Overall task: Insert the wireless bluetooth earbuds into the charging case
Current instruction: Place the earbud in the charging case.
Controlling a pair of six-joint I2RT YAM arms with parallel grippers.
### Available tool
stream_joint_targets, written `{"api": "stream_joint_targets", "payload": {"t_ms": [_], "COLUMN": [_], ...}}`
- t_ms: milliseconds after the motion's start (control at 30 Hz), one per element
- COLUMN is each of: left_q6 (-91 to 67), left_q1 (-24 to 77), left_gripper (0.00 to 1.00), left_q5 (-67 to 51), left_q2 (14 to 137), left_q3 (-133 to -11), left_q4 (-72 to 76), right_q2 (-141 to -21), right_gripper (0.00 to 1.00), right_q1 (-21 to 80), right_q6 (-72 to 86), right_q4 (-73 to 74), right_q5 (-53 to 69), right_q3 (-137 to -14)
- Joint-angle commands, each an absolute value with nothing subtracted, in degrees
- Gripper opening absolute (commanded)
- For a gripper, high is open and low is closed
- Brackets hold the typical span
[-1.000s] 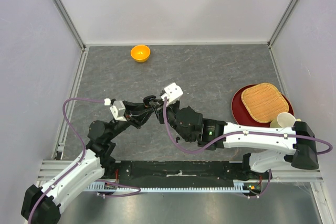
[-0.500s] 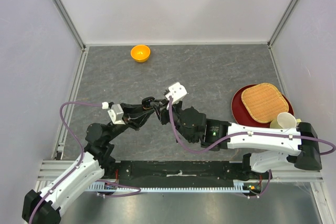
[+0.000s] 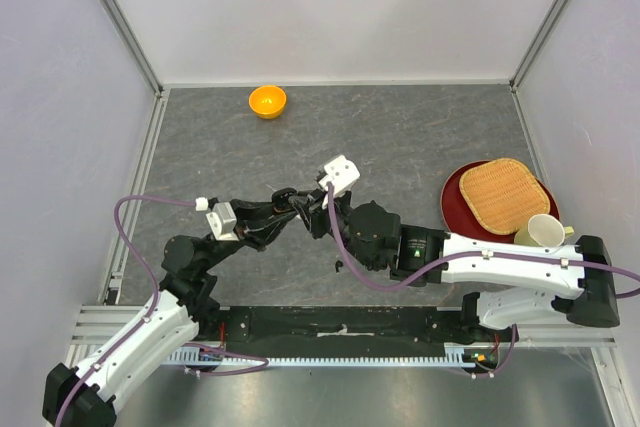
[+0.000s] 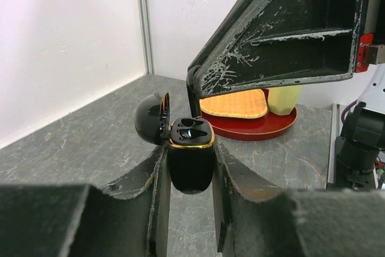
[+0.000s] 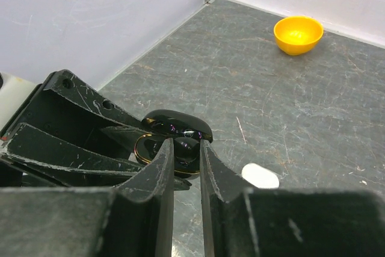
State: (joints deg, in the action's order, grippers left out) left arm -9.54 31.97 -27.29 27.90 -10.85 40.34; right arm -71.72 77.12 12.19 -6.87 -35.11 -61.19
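We saw the left arm (image 3: 150,332) go up from its base, fold at the elbow and reach to the right, with the wrist almost level. The left gripper (image 4: 190,148) was clenched on the charging case (image 4: 191,164). The case stood upright between its two fingers, with the lid (image 4: 150,118) open to the gripper's left side and the two sockets facing up. Just above the case stood the tip of the right gripper (image 5: 186,145), which pointed towards the left one. Its fingers were only a narrow gap apart, and they pinched a black earbud. The right arm (image 3: 500,262) was raised well above the table and reached towards the left. One white, rounded object lay on the table (image 5: 313,118), just right of the right gripper's fingertips.
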Motion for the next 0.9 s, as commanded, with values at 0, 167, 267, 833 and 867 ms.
{"api": "stream_joint_targets", "payload": {"t_ms": [0, 167, 267, 833, 867], "left_q6": [-7.5, -8.2, -8.4, -8.8, -9.0], "left_q1": [31.8, 31.8, 31.8, 31.8, 31.8], "left_gripper": [0.02, 0.02, 0.02, 0.02, 0.02], "left_q5": [-29.1, -29.4, -29.4, -25.5, -24.4], "left_q2": [27.6, 27.5, 27.2, 26.9, 26.9], "left_q3": [-12.0, -12.1, -12.1, -11.4, -11.4], "left_q4": [41.3, 41.4, 41.5, 42.6, 42.9], "right_q2": [-72.4, -73.3, -73.3, -74.6, -75.0], "right_gripper": [0.0, 0.0, 0.0, 0.0, 0.0], "right_q1": [77.1, 77.2, 77.1, 77.3, 77.4], "right_q6": [11.2, 9.8, 8.5, 4.7, 4.7], "right_q4": [-6.9, -7.1, -7.3, -4.7, -4.4], "right_q5": [-33.2, -33.9, -35.2, -33.8, -33.6], "right_q3": [-64.0, -64.0, -63.5, -64.2, -64.7]}}
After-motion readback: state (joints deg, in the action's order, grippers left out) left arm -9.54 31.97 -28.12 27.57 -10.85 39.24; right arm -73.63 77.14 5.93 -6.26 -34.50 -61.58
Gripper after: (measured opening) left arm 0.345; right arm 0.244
